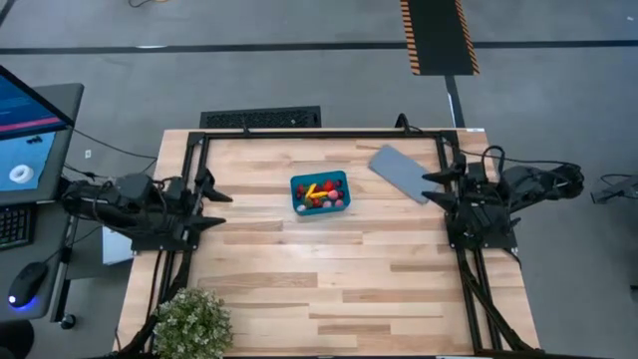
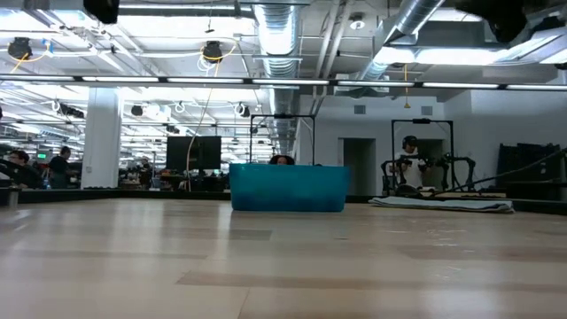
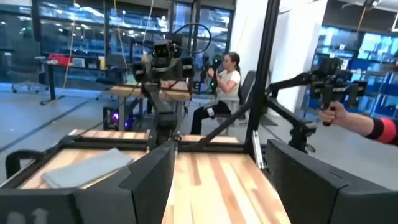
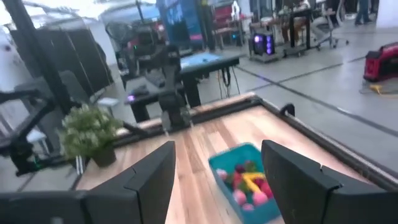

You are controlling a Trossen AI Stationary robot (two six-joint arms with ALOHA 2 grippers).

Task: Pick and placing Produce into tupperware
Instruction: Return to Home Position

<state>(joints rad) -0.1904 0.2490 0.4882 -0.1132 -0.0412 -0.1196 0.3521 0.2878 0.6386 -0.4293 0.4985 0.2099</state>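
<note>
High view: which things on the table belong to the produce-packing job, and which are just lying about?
Job in hand:
teal tupperware
produce, lying inside it

Just lying about:
flat grey cloth, beside the tupperware but not touching it
leafy plant

Pale wooden plank table [image 1: 329, 269].
Teal-blue plastic container [image 2: 288, 188] sits between left gripper [image 1: 217, 204] and right gripper [image 1: 436, 191]; flat grey rectangular cloth [image 1: 399, 172] just beside the right one; leafy green bushy plant [image 1: 191, 321] near the left.
</note>
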